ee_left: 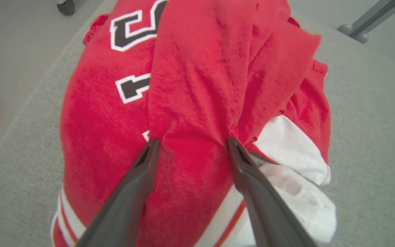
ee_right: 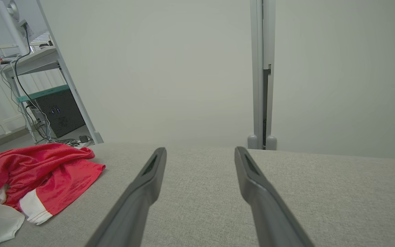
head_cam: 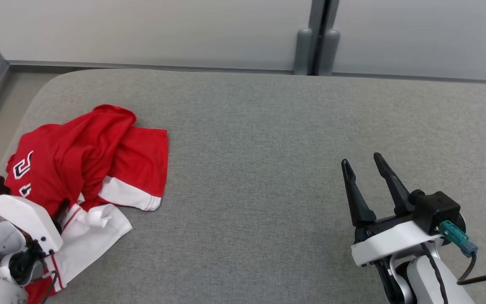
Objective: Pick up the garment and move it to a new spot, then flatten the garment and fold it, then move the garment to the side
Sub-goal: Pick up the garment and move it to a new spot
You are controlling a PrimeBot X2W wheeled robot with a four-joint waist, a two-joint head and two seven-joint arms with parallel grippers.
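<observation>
The red garment [head_cam: 91, 156] lies crumpled in a heap by the left edge of the worktop [head_cam: 268, 147], toward the near corner, with white trim spilling out of it. The left gripper [ee_left: 190, 142] is down on it, fingers spread wide, tips pressed into a red fold, not yet closed on anything. The right gripper [head_cam: 362, 159] hangs open above bare worktop toward the near right. By my reckoning nothing is done: the pickup is only being set up, and moving, flattening, folding and setting aside are all left.
</observation>
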